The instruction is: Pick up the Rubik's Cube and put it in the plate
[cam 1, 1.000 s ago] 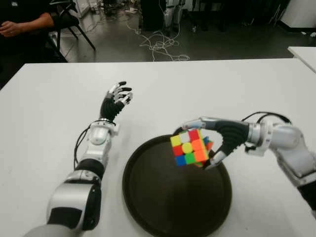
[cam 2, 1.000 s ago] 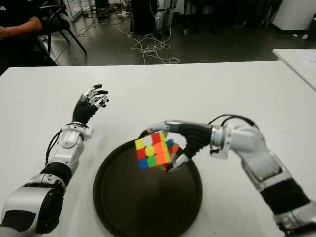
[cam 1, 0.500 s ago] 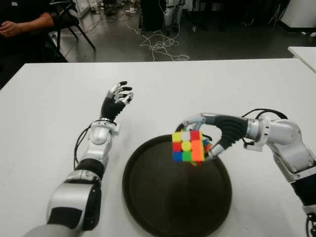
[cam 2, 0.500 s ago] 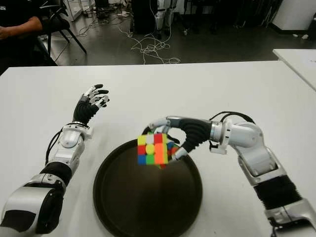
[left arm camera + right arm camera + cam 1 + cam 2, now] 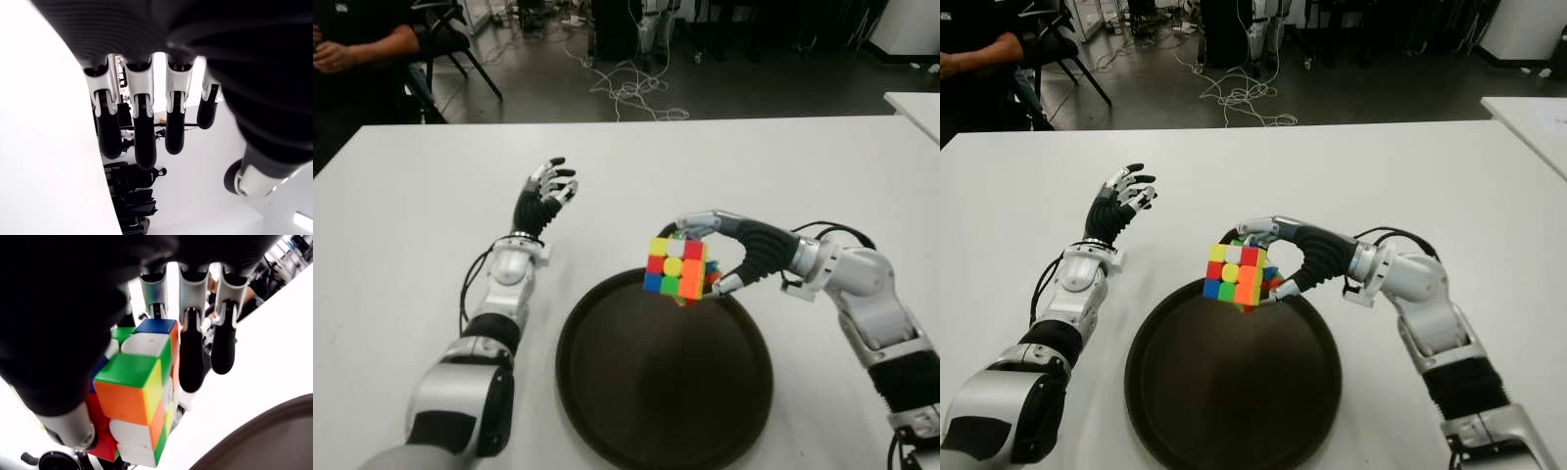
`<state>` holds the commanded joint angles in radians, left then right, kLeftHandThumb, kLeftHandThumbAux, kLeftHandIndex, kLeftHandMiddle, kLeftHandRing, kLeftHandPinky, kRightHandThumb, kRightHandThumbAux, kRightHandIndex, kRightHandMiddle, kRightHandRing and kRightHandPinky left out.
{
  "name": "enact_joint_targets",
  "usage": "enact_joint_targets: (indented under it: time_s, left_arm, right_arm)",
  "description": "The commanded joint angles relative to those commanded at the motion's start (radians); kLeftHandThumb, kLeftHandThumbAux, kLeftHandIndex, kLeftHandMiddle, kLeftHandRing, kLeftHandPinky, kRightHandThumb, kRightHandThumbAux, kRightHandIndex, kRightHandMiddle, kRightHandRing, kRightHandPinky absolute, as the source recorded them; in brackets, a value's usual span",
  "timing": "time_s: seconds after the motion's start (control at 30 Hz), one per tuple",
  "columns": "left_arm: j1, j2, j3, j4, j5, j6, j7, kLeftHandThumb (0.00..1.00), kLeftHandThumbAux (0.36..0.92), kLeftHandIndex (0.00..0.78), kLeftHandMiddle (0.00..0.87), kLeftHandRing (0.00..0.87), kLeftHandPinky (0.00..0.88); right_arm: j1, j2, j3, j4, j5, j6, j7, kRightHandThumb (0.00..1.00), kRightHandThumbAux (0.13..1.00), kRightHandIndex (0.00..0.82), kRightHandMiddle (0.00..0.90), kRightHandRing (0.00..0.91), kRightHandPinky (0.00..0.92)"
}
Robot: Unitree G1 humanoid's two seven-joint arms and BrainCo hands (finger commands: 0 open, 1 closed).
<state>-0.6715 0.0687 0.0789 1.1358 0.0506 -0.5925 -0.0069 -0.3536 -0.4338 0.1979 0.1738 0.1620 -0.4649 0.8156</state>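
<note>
Rubik's Cube [image 5: 676, 268]: held clear of the plate's far rim, centre of the frame.
Right hand [image 5: 736, 253]: fingers [image 5: 191, 356] clamped on the cube.
Plate [image 5: 607, 392]: dark, round, set on the white counter [image 5: 401, 215], lower centre.
Left hand [image 5: 544, 200]: raised at centre left, fingers apart, nothing held.

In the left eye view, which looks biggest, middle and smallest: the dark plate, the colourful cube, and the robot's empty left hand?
1. Plate, by far the largest.
2. Rubik's Cube, held in the right hand above the plate's far rim.
3. Left hand, about the cube's size; it is farther away, so this ranking is unsure.
</note>
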Motion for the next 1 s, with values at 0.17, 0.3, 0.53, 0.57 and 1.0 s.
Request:
enact_joint_targets:
  time_s: [0.17,0.3,0.53,0.57,1.0]
  left_arm:
    - [-0.001,-0.001,-0.002,0.0,0.001,0.001,0.005,0.347,0.624,0.185,0.28,0.336,0.357]
    - [-0.001,-0.001,-0.004,-0.001,0.003,-0.001,0.009,0.356,0.628,0.188,0.289,0.343,0.365]
    - [0.001,-0.002,-0.006,-0.005,0.002,-0.004,0.007,0.35,0.627,0.181,0.28,0.336,0.363]
    - [0.001,-0.002,-0.006,-0.005,0.002,-0.004,0.007,0.352,0.63,0.181,0.279,0.335,0.362]
    - [0.003,-0.008,-0.002,-0.011,-0.004,0.0,0.003,0.342,0.612,0.182,0.28,0.341,0.382]
  right_arm:
    - [-0.008,0.015,0.008,0.033,-0.002,0.001,0.02,0.046,0.769,0.26,0.236,0.178,0.099]
    - [-0.001,0.049,0.031,0.055,-0.021,0.003,0.016,0.009,0.773,0.238,0.205,0.144,0.066]
    - [0.007,0.097,0.06,0.104,-0.067,-0.021,0.0,0.0,0.758,0.234,0.182,0.12,0.036]
    - [0.006,0.098,0.06,0.107,-0.07,-0.023,0.001,0.0,0.754,0.233,0.179,0.117,0.032]
    - [0.026,0.098,0.1,0.115,-0.237,-0.078,-0.075,0.0,0.733,0.225,0.181,0.124,0.048]
